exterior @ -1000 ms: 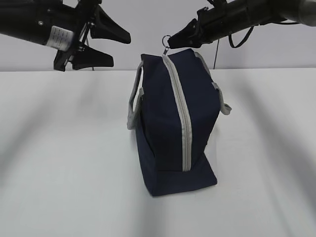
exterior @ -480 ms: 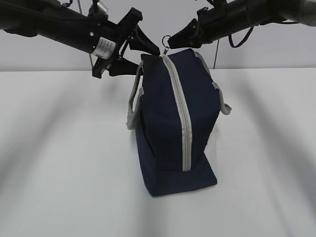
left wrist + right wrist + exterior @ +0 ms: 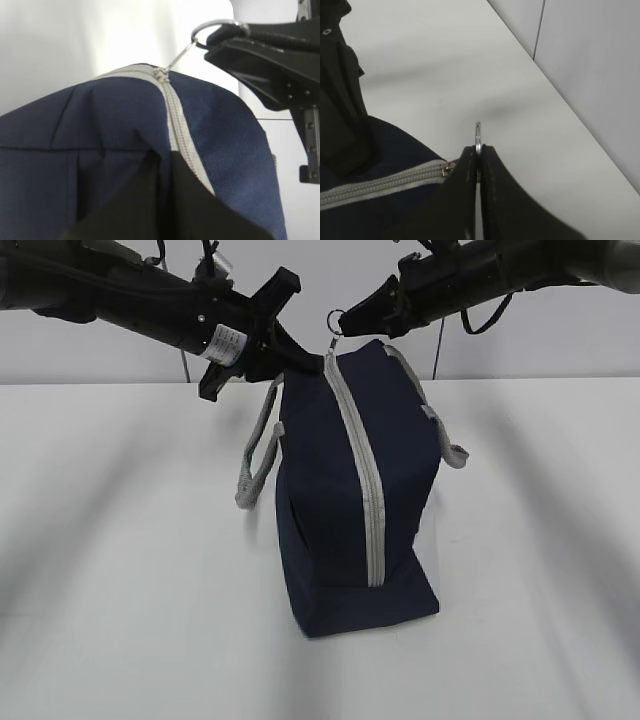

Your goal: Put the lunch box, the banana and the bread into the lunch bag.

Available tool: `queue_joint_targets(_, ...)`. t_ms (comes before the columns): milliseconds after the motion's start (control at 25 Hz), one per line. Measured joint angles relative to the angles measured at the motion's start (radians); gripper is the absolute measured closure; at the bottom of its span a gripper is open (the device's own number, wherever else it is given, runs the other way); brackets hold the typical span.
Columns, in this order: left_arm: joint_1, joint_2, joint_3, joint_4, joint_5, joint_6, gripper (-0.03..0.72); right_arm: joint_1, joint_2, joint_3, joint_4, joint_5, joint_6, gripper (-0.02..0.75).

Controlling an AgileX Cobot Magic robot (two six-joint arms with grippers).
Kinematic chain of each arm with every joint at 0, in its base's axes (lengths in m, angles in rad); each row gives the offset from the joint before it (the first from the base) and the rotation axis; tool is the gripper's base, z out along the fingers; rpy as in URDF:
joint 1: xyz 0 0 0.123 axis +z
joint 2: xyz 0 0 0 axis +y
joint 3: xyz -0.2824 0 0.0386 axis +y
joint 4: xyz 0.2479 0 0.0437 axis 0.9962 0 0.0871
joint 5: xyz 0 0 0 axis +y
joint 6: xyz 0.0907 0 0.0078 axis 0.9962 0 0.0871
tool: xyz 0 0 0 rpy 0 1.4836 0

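The navy lunch bag (image 3: pixel 330 490) stands on end on the white table (image 3: pixel 120 560), with its grey zipper (image 3: pixel 362 470) closed along the side facing the exterior view. My right gripper (image 3: pixel 352 314) is shut on the metal ring of the zipper pull (image 3: pixel 478 131) at the bag's top. My left gripper (image 3: pixel 162 154) pinches the navy fabric just left of the zipper at the bag's top corner (image 3: pixel 296 352), its fingers close together. Lunch box, banana and bread are out of view.
One grey strap handle (image 3: pixel 255 465) hangs off the bag's left side and another (image 3: pixel 447 445) off its right. A pale wall (image 3: pixel 300 290) rises behind the table's far edge. In the right wrist view the table edge (image 3: pixel 555 100) runs close to a wall panel.
The left arm swung right from open air to the bag's top and its jaws closed on the fabric. The left handle swung outward. The right gripper stayed on the zipper ring.
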Motion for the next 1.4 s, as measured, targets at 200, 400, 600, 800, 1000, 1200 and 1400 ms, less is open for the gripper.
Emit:
queue_joint_targets(200, -0.013, 0.000, -0.003, -0.021, 0.014, 0.039, 0.680, 0.000, 0.009, 0.000, 0.055, -0.006, -0.027, 0.754)
queue_joint_targets(400, -0.034, 0.000, -0.004, -0.033, 0.047, 0.073, 0.681, 0.000, 0.060, -0.001, 0.095, -0.027, -0.035, 0.754)
queue_joint_targets(600, -0.041, -0.016, -0.004, -0.025, 0.058, 0.107, 0.681, 0.000, 0.072, -0.002, 0.095, -0.038, -0.033, 0.754)
queue_joint_targets(800, -0.041, -0.072, -0.004, 0.004, 0.063, 0.141, 0.682, 0.000, 0.072, -0.002, 0.053, -0.036, 0.004, 0.754)
queue_joint_targets(1000, -0.042, -0.112, -0.002, 0.022, 0.067, 0.164, 0.683, 0.000, 0.072, -0.007, -0.012, -0.025, 0.058, 0.754)
queue_joint_targets(1200, -0.043, -0.121, 0.004, 0.026, 0.076, 0.176, 0.683, 0.000, 0.072, -0.009, -0.038, 0.005, 0.081, 0.754)
queue_joint_targets(1400, -0.044, -0.123, 0.005, 0.056, 0.073, 0.177, 0.673, 0.000, 0.072, -0.009, -0.036, 0.010, 0.134, 0.750)
